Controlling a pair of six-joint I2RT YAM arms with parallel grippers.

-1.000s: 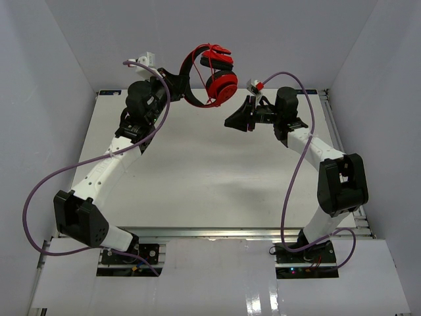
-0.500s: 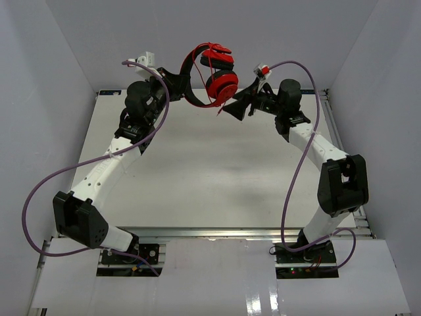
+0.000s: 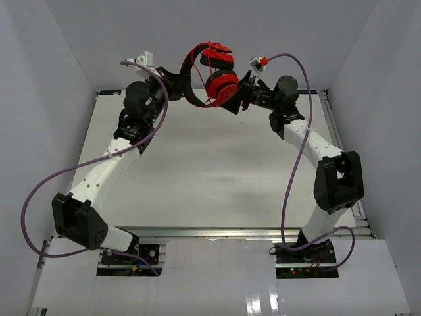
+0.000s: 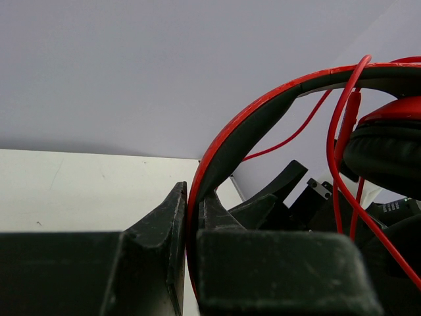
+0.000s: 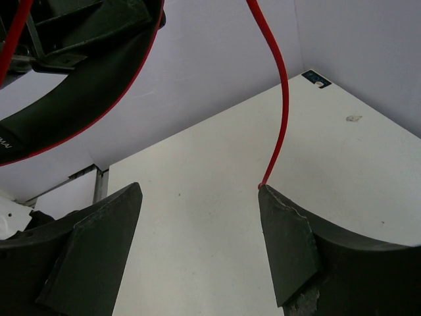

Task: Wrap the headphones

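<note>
The red headphones (image 3: 220, 84) hang in the air above the table's far edge. My left gripper (image 3: 179, 84) is shut on their black-and-red headband (image 4: 263, 112). The thin red cord (image 4: 339, 131) loops over the band next to a black ear pad (image 4: 381, 155). My right gripper (image 3: 238, 100) is open and empty, just right of the lower red cup. In the right wrist view a loose stretch of the cord (image 5: 283, 99) hangs down to the tip of one of my right fingers (image 5: 286, 243), between the open right gripper (image 5: 197, 191) jaws' far side and the headband (image 5: 85, 112) above left.
The white table (image 3: 210, 171) lies below both arms, boxed by grey walls at the back and sides. Purple arm cables (image 3: 39, 191) (image 3: 293, 178) loop out on the left and along the right arm.
</note>
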